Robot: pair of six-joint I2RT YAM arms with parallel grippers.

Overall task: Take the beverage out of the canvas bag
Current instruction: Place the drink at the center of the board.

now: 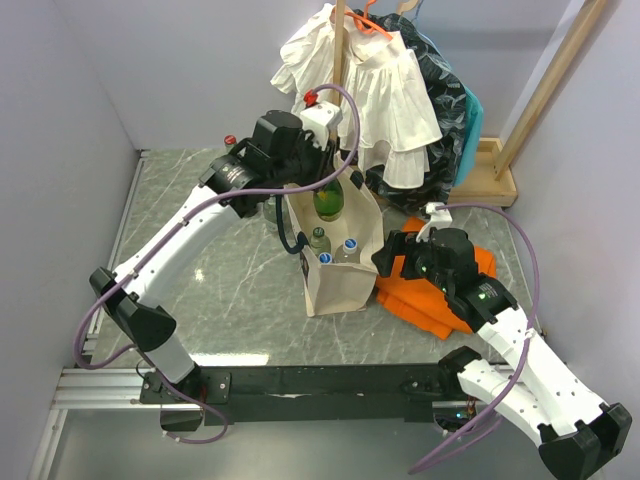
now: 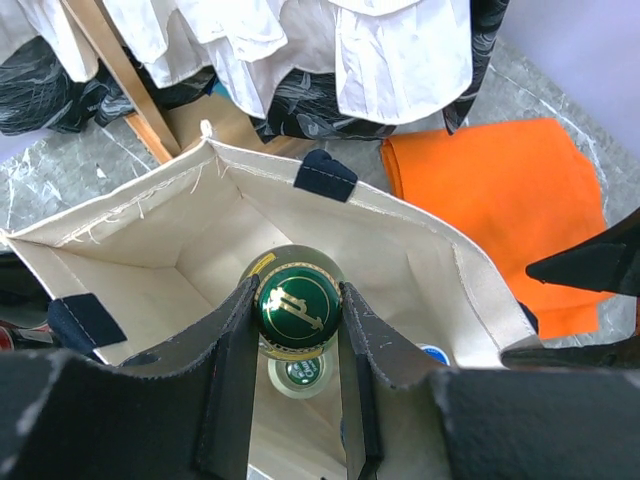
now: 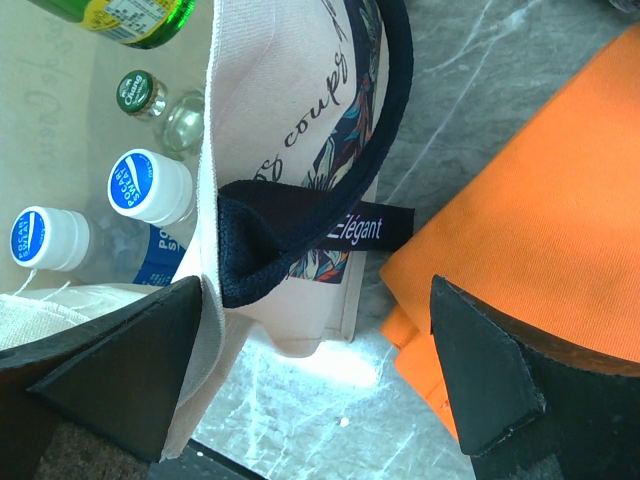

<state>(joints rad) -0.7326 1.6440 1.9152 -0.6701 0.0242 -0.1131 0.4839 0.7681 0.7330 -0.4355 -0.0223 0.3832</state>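
Left claw (image 2: pixel 298 295) is clenched on the cap of the green bottle (image 1: pixel 328 200), upright in the canvas bag (image 1: pixel 335 285) at mid-frame, directly beneath it. The way out is likely straight up. Right claw (image 3: pixel 315 300) gapes at the bag's rim.

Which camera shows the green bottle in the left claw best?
Left wrist: it looks down on the cap of the green bottle, clamped in the left claw over the canvas bag. Top external shows its body, cap hidden by the claw. Right wrist catches only a sliver.
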